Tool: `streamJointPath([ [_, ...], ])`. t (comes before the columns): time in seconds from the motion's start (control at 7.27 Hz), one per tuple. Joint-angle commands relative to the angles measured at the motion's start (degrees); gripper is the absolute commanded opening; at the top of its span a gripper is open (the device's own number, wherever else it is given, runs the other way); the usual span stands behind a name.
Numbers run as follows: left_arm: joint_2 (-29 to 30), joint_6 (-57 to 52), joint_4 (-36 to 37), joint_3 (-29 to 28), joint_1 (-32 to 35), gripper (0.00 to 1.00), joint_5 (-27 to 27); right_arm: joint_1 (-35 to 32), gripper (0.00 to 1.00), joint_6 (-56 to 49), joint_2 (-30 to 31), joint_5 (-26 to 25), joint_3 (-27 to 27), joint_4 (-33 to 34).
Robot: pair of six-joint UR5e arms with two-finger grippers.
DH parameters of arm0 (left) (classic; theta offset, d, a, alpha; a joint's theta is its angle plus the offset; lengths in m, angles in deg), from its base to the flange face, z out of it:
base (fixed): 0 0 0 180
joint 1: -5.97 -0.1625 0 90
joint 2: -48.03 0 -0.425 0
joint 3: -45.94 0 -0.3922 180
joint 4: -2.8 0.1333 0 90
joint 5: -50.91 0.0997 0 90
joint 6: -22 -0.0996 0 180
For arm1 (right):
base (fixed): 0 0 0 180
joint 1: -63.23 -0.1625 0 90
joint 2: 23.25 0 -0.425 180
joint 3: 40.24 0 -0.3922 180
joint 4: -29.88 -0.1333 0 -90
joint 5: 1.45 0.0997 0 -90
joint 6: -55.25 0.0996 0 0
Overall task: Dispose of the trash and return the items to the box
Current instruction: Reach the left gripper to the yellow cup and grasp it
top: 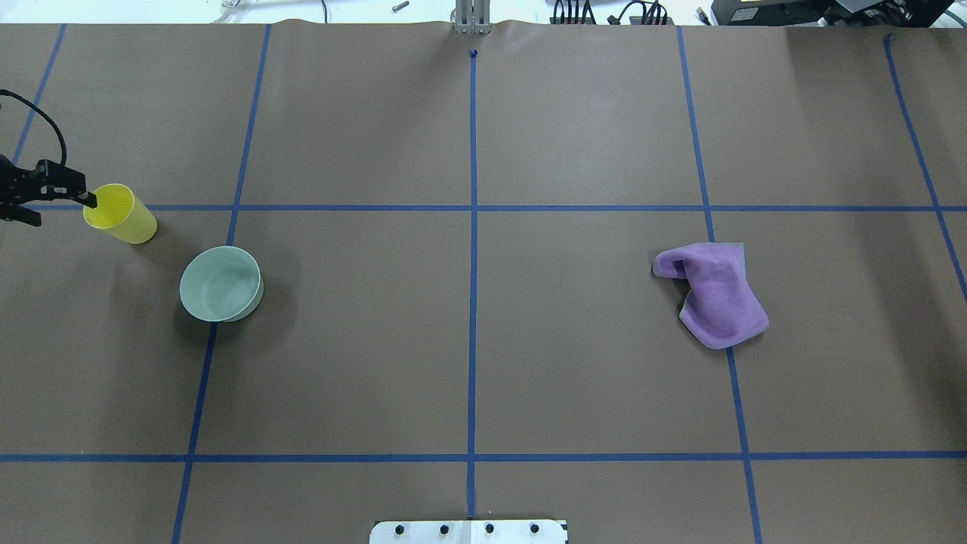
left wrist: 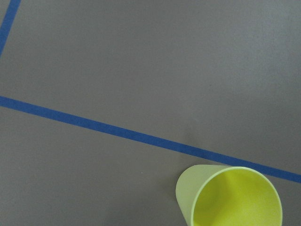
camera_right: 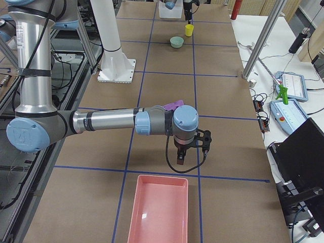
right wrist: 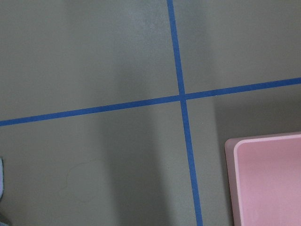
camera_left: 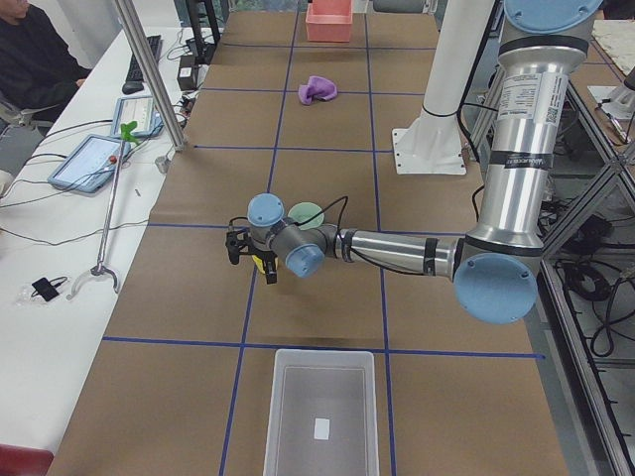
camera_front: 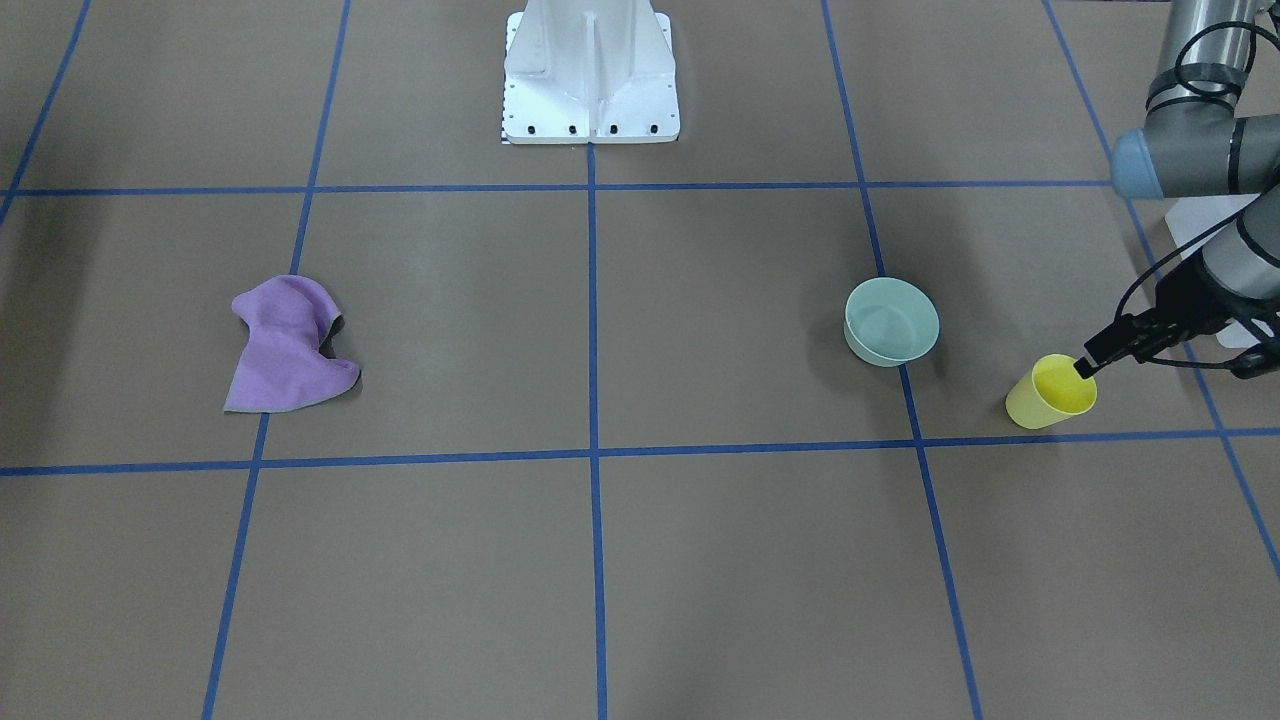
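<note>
Early, nothing boxed yet. My left gripper is spread, one finger at the cup rim, unclamped. Cup and bowl sit on the table; the box holds neither. My right gripper is open and empty.

No legible text anywhere

1. You see a brown table with a grid of blue tape lines.
2. The cup is yellow and the bowl is pale mint-green.
3. The cloth is purple.
4. The box is frosted white, the tray pink.
</note>
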Motion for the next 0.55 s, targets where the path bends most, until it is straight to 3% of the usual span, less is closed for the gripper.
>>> streamJointPath([
  [0.0, 2.4, 0.1, -0.1, -3.4, -0.2, 0.97, 0.0, 0.4, 1.00, 0.3, -0.1, 0.1, 0.2, 0.0],
  [0.28, 2.9, -0.2, -0.7, -4.2, -1.5, 0.85, 0.0, 1.1, 1.00, 0.3, -0.2, 0.1, 0.1, 0.0],
  [0.41, 2.8, -0.4, -3.2, -4.6, -3.1, 0.84, 0.2, 1.2, 1.00, 0.3, -0.2, 0.1, 0.1, 0.0],
])
